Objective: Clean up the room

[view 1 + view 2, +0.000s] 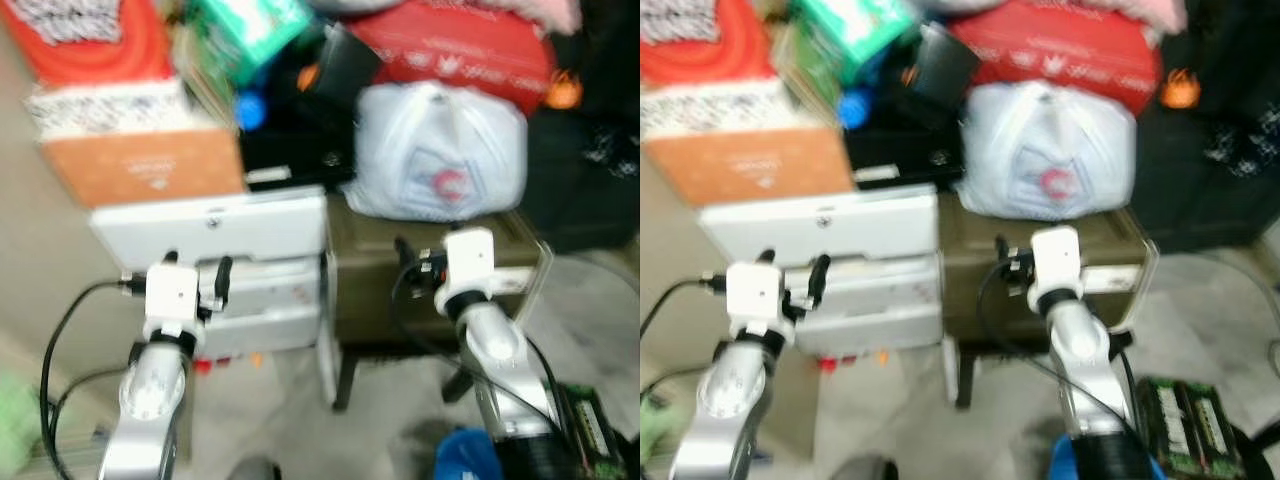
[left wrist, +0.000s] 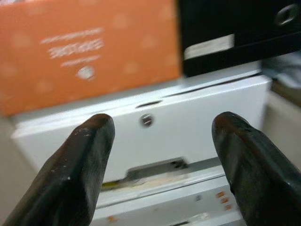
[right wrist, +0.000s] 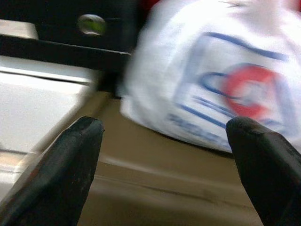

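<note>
Left end effector (image 2: 160, 155), fingers spread wide and empty, faces a white drawer unit (image 1: 235, 235) under an orange box (image 1: 150, 165); right end effector (image 3: 164, 160), equally open, faces a white plastic bag (image 1: 440, 150) on an olive crate (image 1: 400, 280)

Before you, an olive-brown case (image 1: 430, 285) stands on the pale floor (image 1: 400, 420) and bears a white plastic bag (image 1: 435, 150) with a red and blue logo. Just beside it, a white unit (image 1: 230, 270) carries an orange box (image 1: 150, 165) and a black box (image 1: 295, 150).
</note>
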Available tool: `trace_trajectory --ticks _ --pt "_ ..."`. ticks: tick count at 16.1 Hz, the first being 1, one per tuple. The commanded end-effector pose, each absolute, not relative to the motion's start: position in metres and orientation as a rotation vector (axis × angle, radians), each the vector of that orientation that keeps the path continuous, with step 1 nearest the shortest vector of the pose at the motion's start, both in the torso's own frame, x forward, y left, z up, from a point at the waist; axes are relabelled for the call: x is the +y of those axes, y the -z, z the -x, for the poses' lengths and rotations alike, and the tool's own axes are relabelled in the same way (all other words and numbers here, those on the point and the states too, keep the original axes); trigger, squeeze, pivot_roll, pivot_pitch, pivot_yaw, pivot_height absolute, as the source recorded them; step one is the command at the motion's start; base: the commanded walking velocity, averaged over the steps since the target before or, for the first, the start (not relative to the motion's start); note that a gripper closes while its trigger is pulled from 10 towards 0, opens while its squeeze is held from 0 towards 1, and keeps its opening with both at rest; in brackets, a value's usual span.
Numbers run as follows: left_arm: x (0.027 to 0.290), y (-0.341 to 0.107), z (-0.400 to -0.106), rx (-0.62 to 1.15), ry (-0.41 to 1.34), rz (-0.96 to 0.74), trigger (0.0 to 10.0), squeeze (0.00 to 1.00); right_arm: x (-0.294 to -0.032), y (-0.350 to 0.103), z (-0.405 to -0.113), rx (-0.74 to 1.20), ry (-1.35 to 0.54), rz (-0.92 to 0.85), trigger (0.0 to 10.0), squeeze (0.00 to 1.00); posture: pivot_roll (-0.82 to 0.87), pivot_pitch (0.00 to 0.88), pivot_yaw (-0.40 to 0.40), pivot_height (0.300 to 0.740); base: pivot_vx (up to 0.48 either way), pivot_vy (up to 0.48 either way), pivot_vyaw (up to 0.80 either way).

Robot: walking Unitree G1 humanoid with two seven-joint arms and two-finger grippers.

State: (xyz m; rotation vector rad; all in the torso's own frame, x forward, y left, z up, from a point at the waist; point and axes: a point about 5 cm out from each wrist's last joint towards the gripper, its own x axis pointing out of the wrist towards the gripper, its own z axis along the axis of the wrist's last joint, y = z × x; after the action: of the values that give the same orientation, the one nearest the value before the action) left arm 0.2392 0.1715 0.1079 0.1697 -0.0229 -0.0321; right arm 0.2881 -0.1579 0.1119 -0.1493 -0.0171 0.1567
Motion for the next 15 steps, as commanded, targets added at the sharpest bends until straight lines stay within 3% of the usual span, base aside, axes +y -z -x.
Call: trace_trajectory --ticks 1,15 --pt "0.1715 -0.1078 -0.2404 -0.018 0.033 -0.168 10.0 0.00 -0.1609 -0.1155 -0.2893 -0.031 -0.142 0.149 10.0 0.00 -0.04 0.000 -0.024 0.740 0.000 0.000 0.80" --pt "0.1702 -0.1071 -0.2421 -0.016 0.038 -0.163 10.0 0.00 -0.1628 -0.1151 -0.2917 -0.027 -0.161 0.163 10.0 0.00 -0.04 0.000 -0.037 0.740 0.000 0.000 0.80"
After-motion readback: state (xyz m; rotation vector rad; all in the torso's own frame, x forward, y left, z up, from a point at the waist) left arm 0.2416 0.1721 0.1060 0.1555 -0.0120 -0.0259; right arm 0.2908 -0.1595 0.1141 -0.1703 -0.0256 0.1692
